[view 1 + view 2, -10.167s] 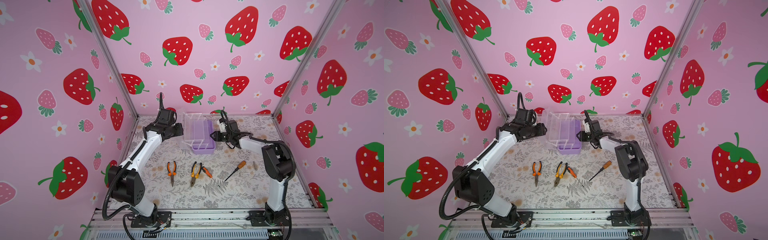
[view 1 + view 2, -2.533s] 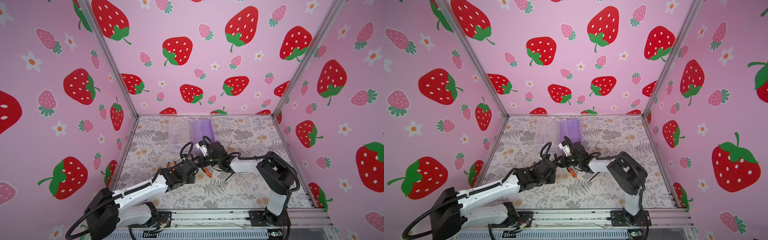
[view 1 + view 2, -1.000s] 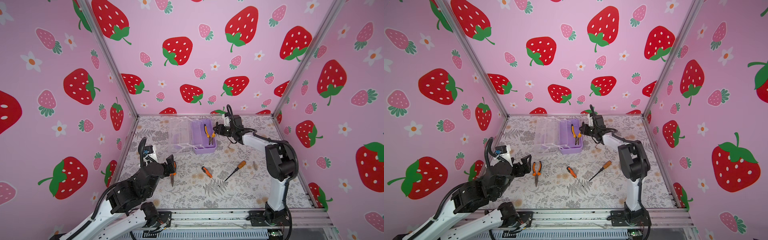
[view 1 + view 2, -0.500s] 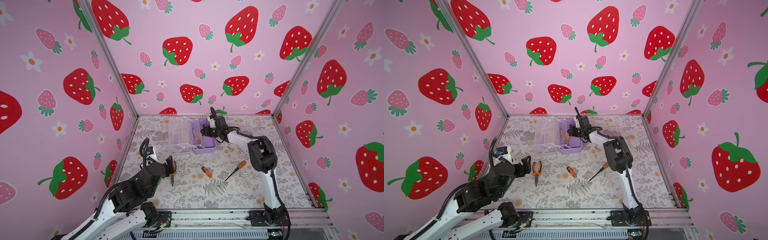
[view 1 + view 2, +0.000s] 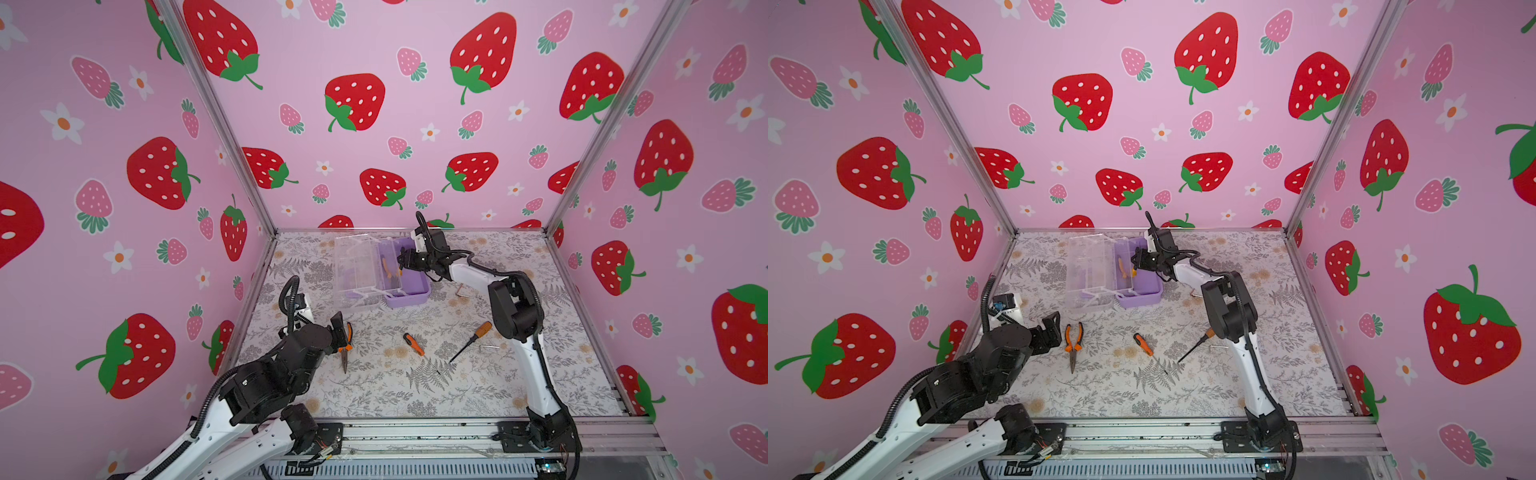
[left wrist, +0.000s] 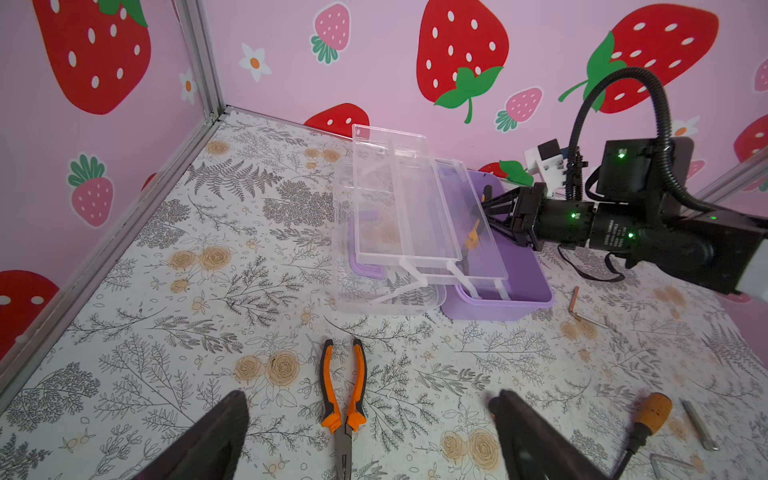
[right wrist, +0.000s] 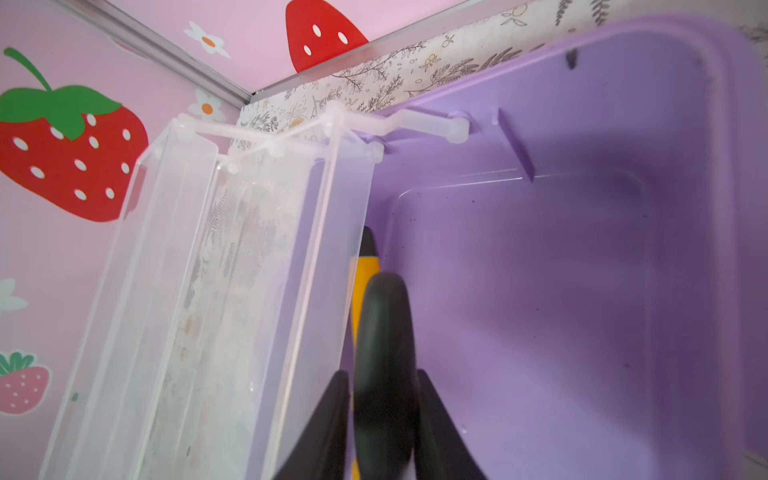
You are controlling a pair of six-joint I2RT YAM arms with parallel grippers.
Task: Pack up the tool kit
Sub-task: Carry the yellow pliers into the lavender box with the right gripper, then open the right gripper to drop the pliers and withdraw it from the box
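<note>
**A:** Front first. Left gripper is empty, fingers spread wide, hovering high, still well away from the pliers lying on the table.

**B:** Risk?

**A:** The handles are splayed. If it catches one leg only, I'd expect them to swing or drop in transit.

**B:** Mid-table?

**A:** Small screwdriver and long screwdriver are loose, not packed yet.

**B:** Kit?

**A:** The tool kit is at the back of the table, centre, and open. Its clear lid is folded out on the left arm's side of the lilac base. Right gripper is down inside the base at the second pliers. Can't tell whether it's pinching them or has let go.

**B:** Worst case?

**A:** If it backs out half-gripped, the pliers could ride out or end up propped against the clear part, and the lid won't shut. The case looks light, so a snag could drag it.
</note>
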